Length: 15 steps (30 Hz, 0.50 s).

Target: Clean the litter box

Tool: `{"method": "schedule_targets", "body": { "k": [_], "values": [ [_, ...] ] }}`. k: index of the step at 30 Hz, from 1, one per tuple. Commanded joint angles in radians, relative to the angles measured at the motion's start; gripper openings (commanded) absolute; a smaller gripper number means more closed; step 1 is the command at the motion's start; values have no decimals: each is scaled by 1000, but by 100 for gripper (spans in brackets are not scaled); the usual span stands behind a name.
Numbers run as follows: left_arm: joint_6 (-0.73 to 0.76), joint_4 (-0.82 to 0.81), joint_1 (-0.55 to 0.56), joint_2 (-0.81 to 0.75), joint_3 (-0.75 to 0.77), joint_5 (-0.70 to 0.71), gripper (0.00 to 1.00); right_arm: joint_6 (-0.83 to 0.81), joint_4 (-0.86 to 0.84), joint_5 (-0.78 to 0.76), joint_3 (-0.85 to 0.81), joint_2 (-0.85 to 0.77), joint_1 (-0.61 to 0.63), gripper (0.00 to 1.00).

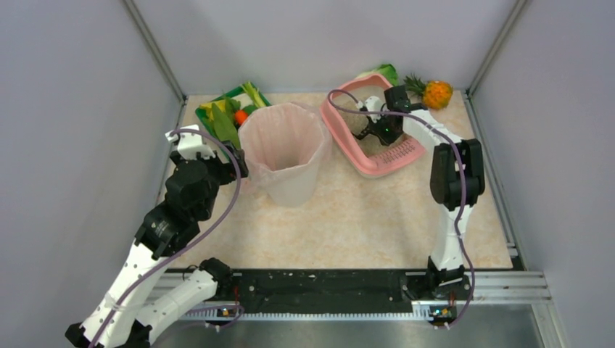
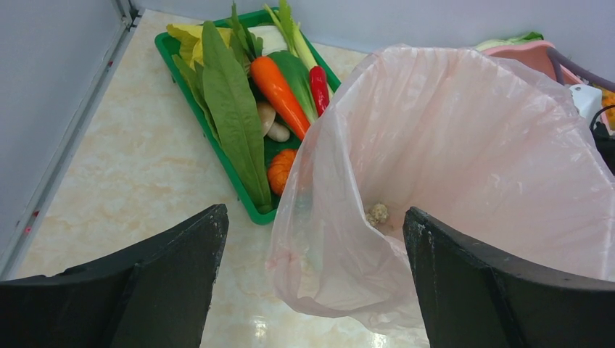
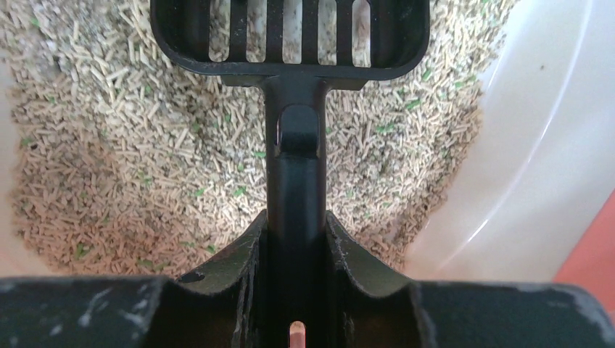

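1. The litter box (image 1: 339,125) sits on the far right part of the table (image 1: 348,217). It lies on a slant, with its slotted lip (image 1: 399,154) at the nearer end.
2. Inside it I see grey-beige litter (image 3: 109,145), short pellets flecked with a few green bits, banked up against the pale inner wall (image 3: 537,130).
3. The right claw (image 3: 294,235) reaches down into the box. Its fingers are clamped tight on the handle of a black slotted scoop (image 3: 294,167), whose head points away over the litter. I cannot tell whether the head touches the pellets.
4. Just left of the box stands a bin (image 1: 283,156) lined with a thin pink bag, upright and open. A small pale clump (image 2: 377,214) lies low inside against the liner.
5. The left claw (image 2: 313,214) hangs at the bin's left side, near the rim, spread wide with nothing in it. One finger (image 2: 181,275) shows over bare table and the other (image 2: 471,290) in front of the bag.
6. Beyond the bin, at the far left, lies a green tray (image 2: 170,47) of vegetables, among them a carrot (image 2: 279,87) and long leaves.
7. A pineapple (image 1: 437,93) lies in the back right corner, just past the litter box.
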State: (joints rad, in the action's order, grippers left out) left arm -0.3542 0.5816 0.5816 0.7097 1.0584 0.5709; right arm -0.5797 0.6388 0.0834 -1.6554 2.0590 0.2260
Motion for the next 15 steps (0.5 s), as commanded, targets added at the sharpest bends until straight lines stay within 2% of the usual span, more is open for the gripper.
{"method": "schedule_targets", "body": {
  "k": [1,5,10,15],
  "values": [
    [-22,-46,1,-1,-3,24,95,-19,-158,110,2,12,56,0],
    [-27,-40,0,-4,-2,28,95,-36,-227,182,21,21,77,0],
    [-33,-33,0,-9,-1,30,95,18,-301,278,32,30,81,0],
    [-37,-33,0,-17,-7,34,95,69,-383,277,88,4,79,0]
  ]
}}
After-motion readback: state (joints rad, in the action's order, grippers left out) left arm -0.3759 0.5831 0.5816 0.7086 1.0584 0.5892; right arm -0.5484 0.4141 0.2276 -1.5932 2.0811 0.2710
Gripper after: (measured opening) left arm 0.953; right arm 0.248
